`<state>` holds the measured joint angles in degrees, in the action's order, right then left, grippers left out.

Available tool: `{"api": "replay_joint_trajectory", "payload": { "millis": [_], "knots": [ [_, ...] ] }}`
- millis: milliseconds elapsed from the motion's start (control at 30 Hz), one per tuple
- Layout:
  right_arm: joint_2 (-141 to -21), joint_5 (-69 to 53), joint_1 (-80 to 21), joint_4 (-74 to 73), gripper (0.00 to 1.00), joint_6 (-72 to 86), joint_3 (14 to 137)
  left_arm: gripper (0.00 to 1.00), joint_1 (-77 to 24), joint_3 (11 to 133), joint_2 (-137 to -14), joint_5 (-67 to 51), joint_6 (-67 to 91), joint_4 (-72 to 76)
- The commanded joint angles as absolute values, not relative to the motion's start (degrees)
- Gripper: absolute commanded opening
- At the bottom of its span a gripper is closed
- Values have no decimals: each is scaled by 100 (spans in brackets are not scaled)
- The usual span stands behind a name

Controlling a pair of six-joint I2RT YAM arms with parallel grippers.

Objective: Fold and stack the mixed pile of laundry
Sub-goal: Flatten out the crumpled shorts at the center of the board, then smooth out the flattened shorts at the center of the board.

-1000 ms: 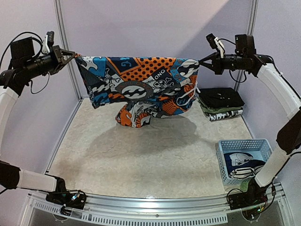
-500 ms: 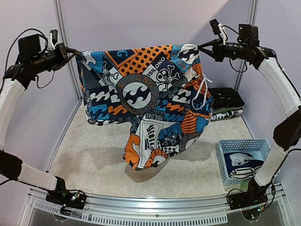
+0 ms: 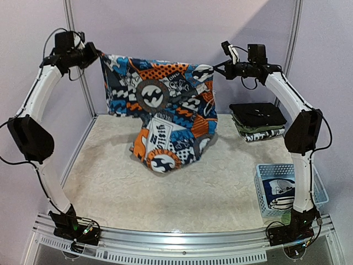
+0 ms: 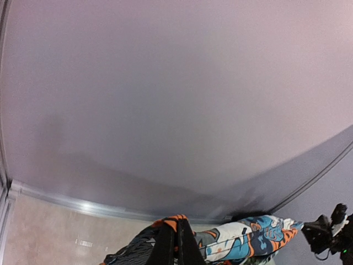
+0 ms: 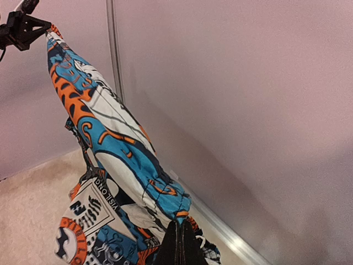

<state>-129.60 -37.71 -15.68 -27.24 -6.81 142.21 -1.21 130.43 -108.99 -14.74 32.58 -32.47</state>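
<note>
**Printed shorts strung up between both grippers, bottom tip down at the table**

Seeing printed shorts [image 3: 165, 105] spread in mid-air over the back half of the table [image 3: 110, 187], just in front of the back wall [image 3: 165, 27]

Pinched at the top left corner by left gripper [image 3: 95, 55], closed tight on the fabric edge. Checked in left wrist view: dark fingers [image 4: 168, 248] pressed together, orange and blue cloth bunched around them and trailing off to the right

Pinched at the top right corner by right gripper [image 3: 216, 69], likewise clamped on the fabric. Checked in right wrist view: tips together at the bottom edge, cloth running up and away toward the other gripper at top left

Top edge pulled nearly straight between the two, left end sitting a little higher than the right. Front of the print facing the top camera: skulls, wave logos, orange dot patches. Lower part hanging loose, folded over itself and narrowing downward. Bottom tip down at the table around mid-depth, looks to be touching, can't say for sure

Well apart to the right, at the back right corner:
- black garment [image 3: 258, 114] folded flat on top
- olive cloth [image 3: 256, 128] directly under it
- black-and-white piece [image 3: 266, 136] at the bottom

Nearer the right arm base, pale blue basket [image 3: 263, 207] with a navy-and-white piece [image 3: 284, 193] lying inside
</note>
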Motion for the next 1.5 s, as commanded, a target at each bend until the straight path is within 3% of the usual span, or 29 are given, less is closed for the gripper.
{"api": "replay_joint_trajectory", "payload": {
  "millis": [0, 133, 233, 533, 633, 767, 867, 1000, 1100, 1267, 1467],
  "knots": [
    [-12554, -3533, -1613, -1557, 0, -368, 14790, 0, -81, 14150, -10548, -1455, 3670, -2981],
    [-12187, -3849, -1615, -1628, 0, -325, 14692, 0, -139, 14070, -10084, -1637, 3813, -2890],
    [-11779, -4085, -1615, -1833, 0, -558, 13780, 0, -362, 13361, -9504, -1774, 3722, -2891],
    [-10060, -4514, -1617, -3466, 0, -2656, 9691, 0, -1321, 7683, -6153, -1895, 3606, -2779],
    [-9332, -4545, -1640, -4361, 0, -3731, 8209, 0, -1568, 6394, -5071, -1894, 3975, -3046],
    [-8480, -4485, -1703, -5270, 3, -4552, 6965, 0, -1661, 5618, -4042, -2056, 4535, -3741],
    [-8040, -4301, -1732, -5846, 29, -4879, 6313, 17, -1738, 5007, -3587, -2623, 5072, -4307],
    [-7851, -3899, -1725, -6620, 47, -5459, 6207, 46, -1790, 5179, -2842, -1766, 4935, -5488],
    [-7778, -4058, -1722, -6753, 48, -5596, 6458, 54, -1786, 5785, -3196, -1584, 4511, -6035],
    [-8228, -4214, -1771, -5714, 47, -4530, 6825, 53, -1798, 5907, -4026, -1321, 4002, -5824],
    [-9365, -3471, -1845, -4495, 49, -2182, 7566, 53, -1793, 6421, -6237, -735, 2751, -4929]
  ]
}}
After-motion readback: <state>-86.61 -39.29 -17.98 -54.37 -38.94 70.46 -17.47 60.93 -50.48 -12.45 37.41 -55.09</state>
